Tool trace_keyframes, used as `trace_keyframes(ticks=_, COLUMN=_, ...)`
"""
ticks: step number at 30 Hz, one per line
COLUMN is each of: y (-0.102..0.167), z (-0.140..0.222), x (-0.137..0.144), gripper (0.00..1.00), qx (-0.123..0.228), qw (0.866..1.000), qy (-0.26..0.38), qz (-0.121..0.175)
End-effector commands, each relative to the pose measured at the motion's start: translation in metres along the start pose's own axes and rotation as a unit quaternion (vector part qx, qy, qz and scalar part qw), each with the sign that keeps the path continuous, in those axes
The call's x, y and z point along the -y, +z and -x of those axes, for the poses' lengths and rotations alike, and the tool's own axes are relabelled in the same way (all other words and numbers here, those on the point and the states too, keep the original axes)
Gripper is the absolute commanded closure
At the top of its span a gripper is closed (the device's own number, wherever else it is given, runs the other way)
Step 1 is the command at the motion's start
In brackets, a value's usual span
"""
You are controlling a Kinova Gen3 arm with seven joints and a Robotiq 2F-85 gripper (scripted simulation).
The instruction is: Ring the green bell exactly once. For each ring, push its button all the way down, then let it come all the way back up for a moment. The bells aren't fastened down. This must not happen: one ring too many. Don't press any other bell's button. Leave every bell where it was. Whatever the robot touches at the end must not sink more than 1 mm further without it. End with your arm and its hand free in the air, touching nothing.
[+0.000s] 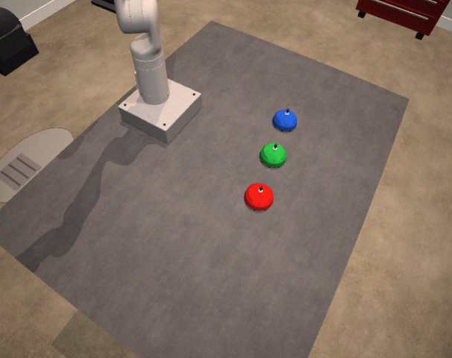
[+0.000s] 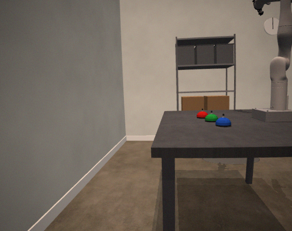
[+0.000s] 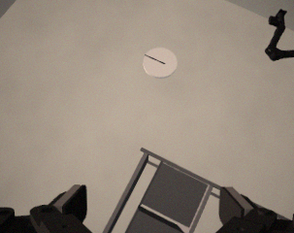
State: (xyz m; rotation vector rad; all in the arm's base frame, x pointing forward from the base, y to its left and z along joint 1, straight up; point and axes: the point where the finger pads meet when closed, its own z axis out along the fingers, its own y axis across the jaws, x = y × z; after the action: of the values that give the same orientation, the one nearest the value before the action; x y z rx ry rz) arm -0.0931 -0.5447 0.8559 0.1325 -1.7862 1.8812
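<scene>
The green bell sits on the dark table between a blue bell and a red bell, each with a small black button on top. All three also show in the exterior view: green, blue, red. My gripper is open and empty, with its fingers spread wide at the bottom of the wrist view. It is high above the table, near the top right edge of the exterior view, far from the bells, and it faces the wall and shelf.
The arm's base block stands on the table to the left of the bells. A metal shelf with cardboard boxes stands by the far wall, with a round wall clock beside it. A red cabinet is on the floor.
</scene>
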Motion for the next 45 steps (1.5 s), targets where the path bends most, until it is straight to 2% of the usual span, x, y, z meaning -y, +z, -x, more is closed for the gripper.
trace_keyframes(ticks=1, y=0.002, z=0.013, x=0.001, gripper=0.0, qx=0.008, qw=1.0, qy=-0.004, qz=0.0)
trace_keyframes(ticks=2, y=0.002, z=0.013, x=0.001, gripper=0.0, qx=0.008, qw=1.0, qy=-0.004, qz=0.0)
trace_keyframes(ticks=3, y=-0.001, z=0.071, x=0.001, gripper=0.0, qx=0.049, qw=0.999, qy=-0.013, qz=0.006)
trace_keyframes(ticks=7, y=-0.001, z=0.071, x=0.001, gripper=0.0, qx=0.049, qw=0.999, qy=-0.013, qz=0.006)
trace_keyframes(ticks=8, y=-0.009, z=0.128, x=0.0, gripper=0.0, qx=0.089, qw=0.996, qy=-0.023, qz=0.012)
trace_keyframes(ticks=12, y=-0.009, z=0.128, x=0.0, gripper=0.0, qx=0.089, qw=0.996, qy=-0.023, qz=0.012)
trace_keyframes(ticks=13, y=-0.02, z=0.184, x=-0.004, gripper=0.0, qx=0.13, qw=0.991, qy=-0.034, qz=0.018)
trace_keyframes(ticks=16, y=-0.02, z=0.184, x=-0.004, gripper=0.0, qx=0.13, qw=0.991, qy=-0.034, qz=0.018)
trace_keyframes(ticks=17, y=-0.035, z=0.238, x=-0.009, gripper=0.0, qx=0.169, qw=0.984, qy=-0.046, qz=0.025)
trace_keyframes(ticks=20, y=-0.035, z=0.238, x=-0.009, gripper=0.0, qx=0.169, qw=0.984, qy=-0.046, qz=0.025)
trace_keyframes(ticks=21, y=-0.054, z=0.29, x=-0.016, gripper=0.0, qx=0.208, qw=0.976, qy=-0.059, qz=0.033)
trace_keyframes(ticks=23, y=-0.054, z=0.29, x=-0.016, gripper=0.0, qx=0.208, qw=0.976, qy=-0.059, qz=0.033)
trace_keyframes(ticks=24, y=-0.074, z=0.333, x=-0.024, gripper=0.0, qx=0.245, qw=0.966, qy=-0.072, qz=0.04)
trace_keyframes(ticks=26, y=-0.076, z=0.339, x=-0.025, gripper=0.0, qx=0.245, qw=0.966, qy=-0.072, qz=0.04)
trace_keyframes(ticks=27, y=-0.098, z=0.379, x=-0.034, gripper=0.0, qx=0.281, qw=0.954, qy=-0.087, qz=0.048)
trace_keyframes(ticks=29, y=-0.101, z=0.386, x=-0.035, gripper=0.0, qx=0.281, qw=0.954, qy=-0.087, qz=0.048)
trace_keyframes(ticks=30, y=-0.125, z=0.422, x=-0.046, gripper=0.0, qx=0.316, qw=0.942, qy=-0.102, qz=0.056)
trace_keyframes(ticks=32, y=-0.128, z=0.429, x=-0.048, gripper=0.0, qx=0.316, qw=0.942, qy=-0.102, qz=0.056)
trace_keyframes(ticks=33, y=-0.155, z=0.464, x=-0.06, gripper=0.0, qx=0.35, qw=0.927, qy=-0.117, qz=0.065)
trace_keyframes(ticks=36, y=-0.158, z=0.469, x=-0.061, gripper=0.0, qx=0.35, qw=0.927, qy=-0.117, qz=0.065)
trace_keyframes(ticks=37, y=-0.189, z=0.505, x=-0.076, gripper=0.0, qx=0.382, qw=0.912, qy=-0.134, qz=0.073)
trace_keyframes(ticks=38, y=-0.189, z=0.505, x=-0.076, gripper=0.0, qx=0.382, qw=0.912, qy=-0.134, qz=0.073)
trace_keyframes(ticks=39, y=-0.214, z=0.528, x=-0.088, gripper=0.0, qx=0.412, qw=0.895, qy=-0.15, qz=0.081)
trace_keyframes(ticks=41, y=-0.221, z=0.538, x=-0.092, gripper=0.0, qx=0.412, qw=0.895, qy=-0.15, qz=0.081)
trace_keyframes(ticks=42, y=-0.253, z=0.564, x=-0.107, gripper=0.0, qx=0.441, qw=0.877, qy=-0.167, qz=0.09)
trace_keyframes(ticks=43, y=-0.255, z=0.567, x=-0.109, gripper=0.0, qx=0.441, qw=0.877, qy=-0.167, qz=0.09)
trace_keyframes(ticks=44, y=-0.28, z=0.584, x=-0.122, gripper=0.0, qx=0.468, qw=0.859, qy=-0.184, qz=0.098)
trace_keyframes(ticks=45, y=-0.288, z=0.592, x=-0.126, gripper=0.0, qx=0.468, qw=0.859, qy=-0.184, qz=0.098)
